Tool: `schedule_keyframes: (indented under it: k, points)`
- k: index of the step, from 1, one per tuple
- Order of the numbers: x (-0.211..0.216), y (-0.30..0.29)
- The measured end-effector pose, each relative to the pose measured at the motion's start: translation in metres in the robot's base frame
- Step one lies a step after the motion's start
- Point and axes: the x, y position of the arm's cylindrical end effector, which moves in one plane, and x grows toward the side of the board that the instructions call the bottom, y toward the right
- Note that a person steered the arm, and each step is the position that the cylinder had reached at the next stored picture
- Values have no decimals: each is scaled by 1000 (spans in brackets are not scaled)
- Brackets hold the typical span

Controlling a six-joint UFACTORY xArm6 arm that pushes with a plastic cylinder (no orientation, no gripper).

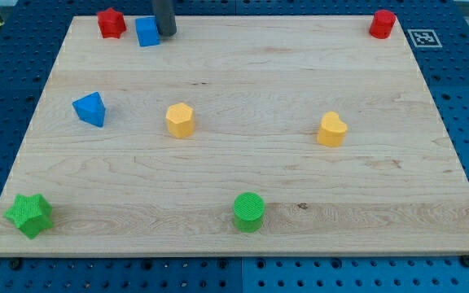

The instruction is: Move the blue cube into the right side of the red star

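Note:
The blue cube (146,32) sits near the view's top left of the wooden board (243,179). The red star (111,23) lies just to its left, with a small gap between them. My tip (166,32) is the lower end of the dark rod coming down from the view's top edge. It stands right against the blue cube's right side.
A blue triangular block (90,109) lies at the left. A yellow hexagon block (180,120) and a yellow heart-like block (331,129) sit mid-board. A green star (29,215) is at bottom left, a green cylinder (249,212) at bottom centre, a red block (383,24) at top right.

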Motion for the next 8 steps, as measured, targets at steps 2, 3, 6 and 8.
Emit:
schedule_keyframes:
  k: [2,3,6,8]
  points:
    - [7,24]
    - [50,60]
    - [37,46]
    - [40,-18]
